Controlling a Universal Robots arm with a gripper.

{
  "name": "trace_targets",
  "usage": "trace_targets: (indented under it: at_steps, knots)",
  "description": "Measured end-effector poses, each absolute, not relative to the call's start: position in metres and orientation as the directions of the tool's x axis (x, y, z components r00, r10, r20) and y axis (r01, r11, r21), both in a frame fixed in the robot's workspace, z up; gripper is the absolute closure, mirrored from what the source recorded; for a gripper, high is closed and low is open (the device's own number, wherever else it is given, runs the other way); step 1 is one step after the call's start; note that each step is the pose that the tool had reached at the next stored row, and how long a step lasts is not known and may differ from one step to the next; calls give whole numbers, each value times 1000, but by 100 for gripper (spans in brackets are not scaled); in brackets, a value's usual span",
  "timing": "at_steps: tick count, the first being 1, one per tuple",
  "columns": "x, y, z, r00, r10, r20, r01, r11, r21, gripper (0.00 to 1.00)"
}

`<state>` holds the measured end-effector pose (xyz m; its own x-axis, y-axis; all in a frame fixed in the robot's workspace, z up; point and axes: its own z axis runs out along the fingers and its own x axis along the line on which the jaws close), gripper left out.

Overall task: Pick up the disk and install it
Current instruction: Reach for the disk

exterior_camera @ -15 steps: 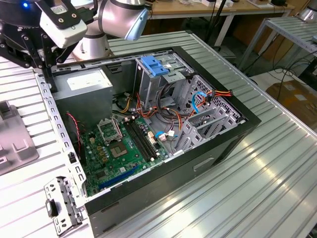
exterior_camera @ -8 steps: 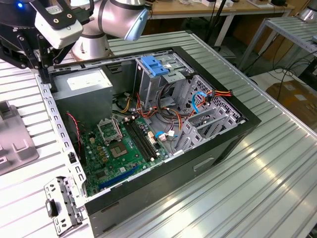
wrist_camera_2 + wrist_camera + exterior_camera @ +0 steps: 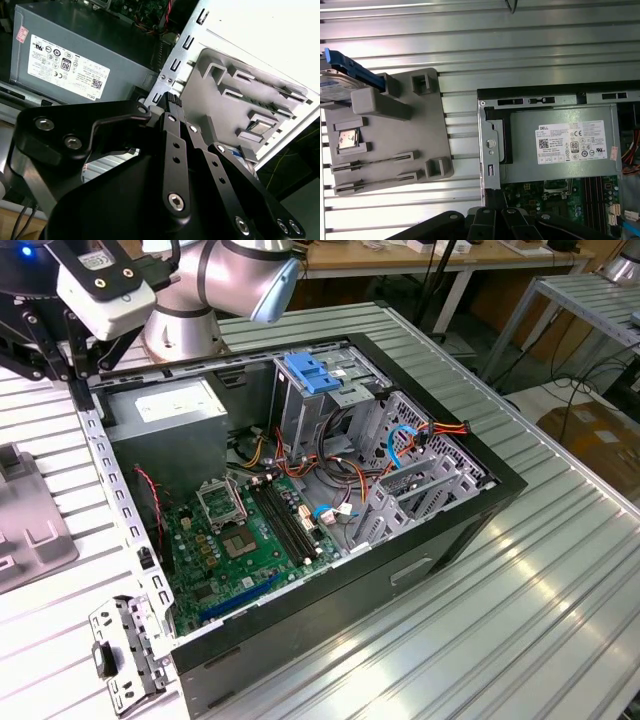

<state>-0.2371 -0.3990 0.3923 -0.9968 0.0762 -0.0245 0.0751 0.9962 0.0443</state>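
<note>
The jaws are seen drawn together with nothing held between them: in the second wrist view the black, linked metal fingers (image 3: 169, 150) are brought to a single ribbed tip, and the gripper (image 3: 172, 100) is poised above the perforated metal edge of the open black computer case (image 3: 400, 570). Just beside that edge, the grey box-shaped power supply with a white sticker (image 3: 75, 60) is mounted inside the case, next to the green motherboard (image 3: 240, 540).

Outside the case, a flat grey plastic fixture plate with raised blocks and slots (image 3: 395, 135) is laid on the ribbed aluminium table (image 3: 520, 45), near the case wall but not touching it.

The disk (image 3: 335, 85) is found at the far corner of that plate, well apart from the gripper. It is shown as a flat silver-metal rectangle with a white-and-blue printed label on its face, and a blue plastic rail (image 3: 355, 72) is fitted along its side. It is rested against one of the raised grey blocks, and part of it is cut off by the frame edge. It is not gripped and is not in the case.

In the exterior view, a blue plastic latch (image 3: 310, 372) is seen atop the grey metal drive cage (image 3: 300, 420) inside the case.
</note>
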Motion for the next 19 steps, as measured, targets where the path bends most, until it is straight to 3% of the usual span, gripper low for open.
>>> trace_targets:
  at_steps: [19]
  knots:
    - [-257, -399, 392, -997, 76, -24, 75, 996, 44, 89]
